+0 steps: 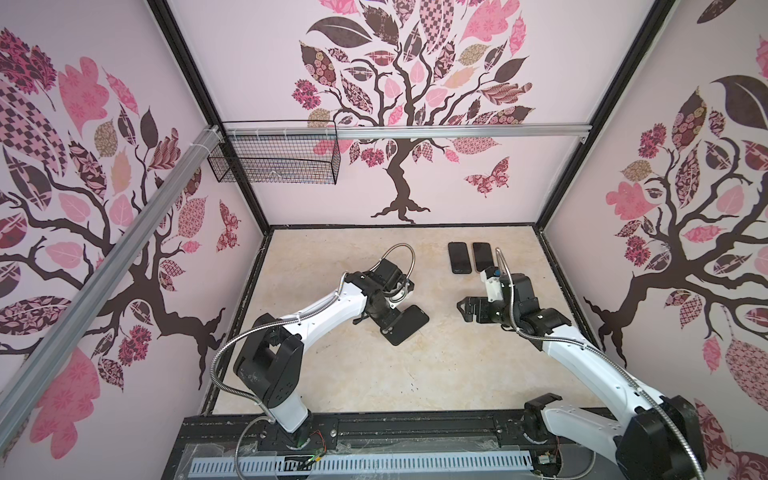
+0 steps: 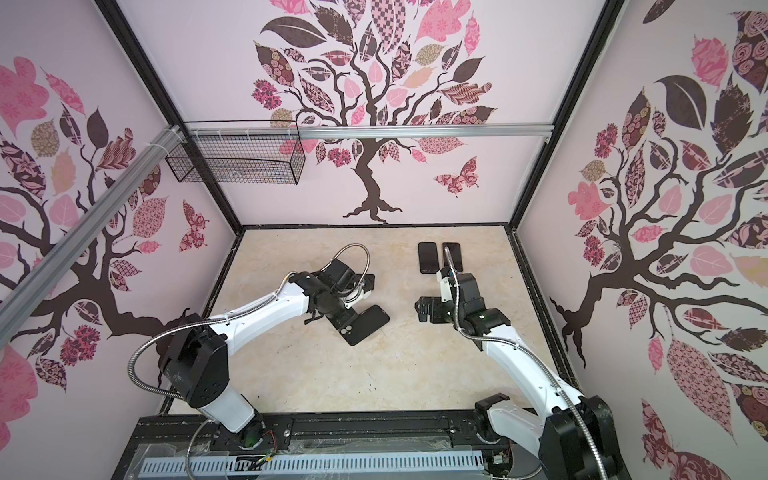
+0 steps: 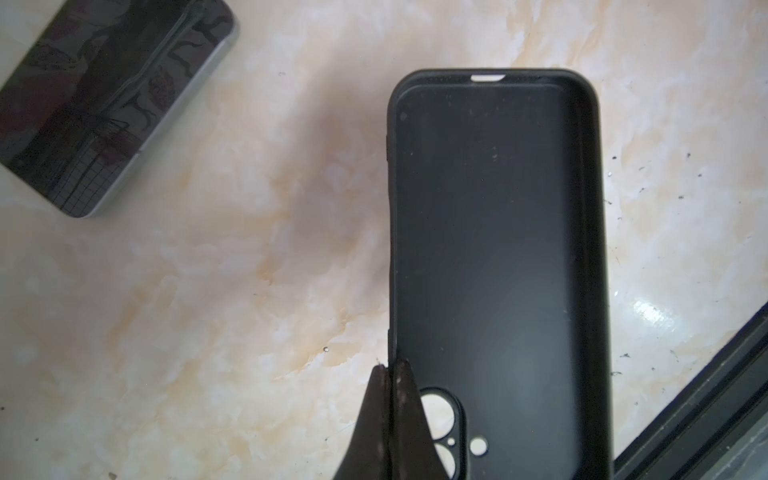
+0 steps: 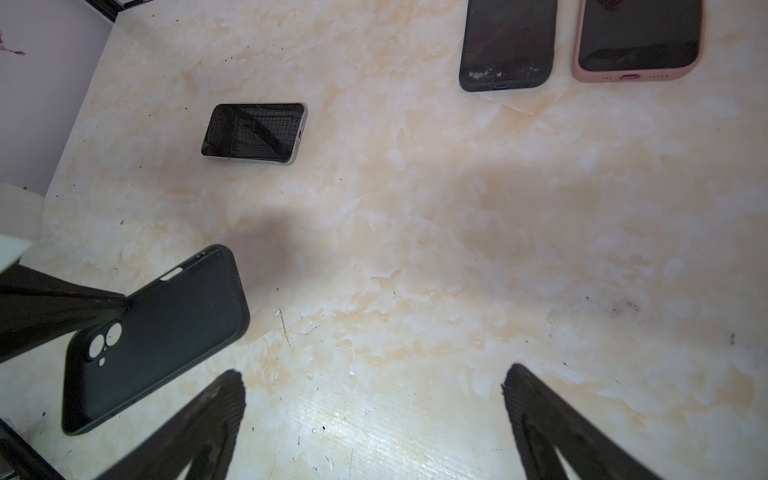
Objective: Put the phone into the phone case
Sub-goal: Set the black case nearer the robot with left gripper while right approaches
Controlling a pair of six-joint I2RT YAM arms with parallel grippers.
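Observation:
The black phone case [image 3: 498,249] is held open side up just above the table, near its middle, in both top views [image 1: 409,324] [image 2: 370,324]. My left gripper [image 3: 390,365] is shut on its side wall beside the camera cut-out, seen too in a top view [image 1: 384,320]. The phone [image 4: 253,132], bare with a silver edge and dark screen up, lies flat just beyond the case; the left wrist view shows it too [image 3: 108,104]. In the top views my left arm mostly hides it. My right gripper [image 4: 374,374] [image 1: 463,309] hangs open over bare table, right of the case.
At the back right lie two more phones side by side, one in a black case [image 1: 459,257] and one in a pink case [image 4: 638,37]. A wire basket [image 1: 274,160] hangs on the back wall. A black frame [image 1: 561,282] borders the table.

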